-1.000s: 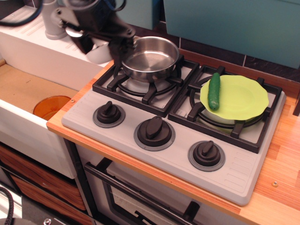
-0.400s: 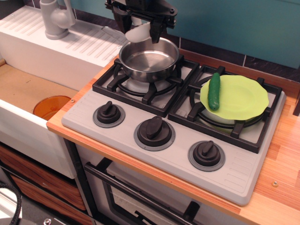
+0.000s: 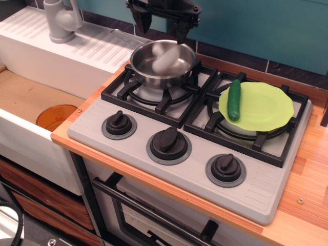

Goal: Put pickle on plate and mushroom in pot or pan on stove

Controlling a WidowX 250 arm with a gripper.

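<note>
The white mushroom (image 3: 165,57) is a blurred shape inside the shiny steel pan (image 3: 154,76), which stands on the left burner of the grey stove (image 3: 256,189). My gripper (image 3: 163,25) hangs open just above the pan's far rim, with nothing between its fingers. The dark green pickle (image 3: 234,99) lies on the left part of the lime-green plate (image 3: 266,107), which rests on the right burner grate.
Three black knobs (image 3: 168,142) line the stove front. An orange bowl (image 3: 56,117) sits in the sink at left. A white faucet (image 3: 60,19) and a drainboard stand at the back left. A teal wall runs behind the stove.
The mushroom has left my gripper and dropped into the pan. My gripper's fingers have opened and it has stayed at about the same height above the pan.
</note>
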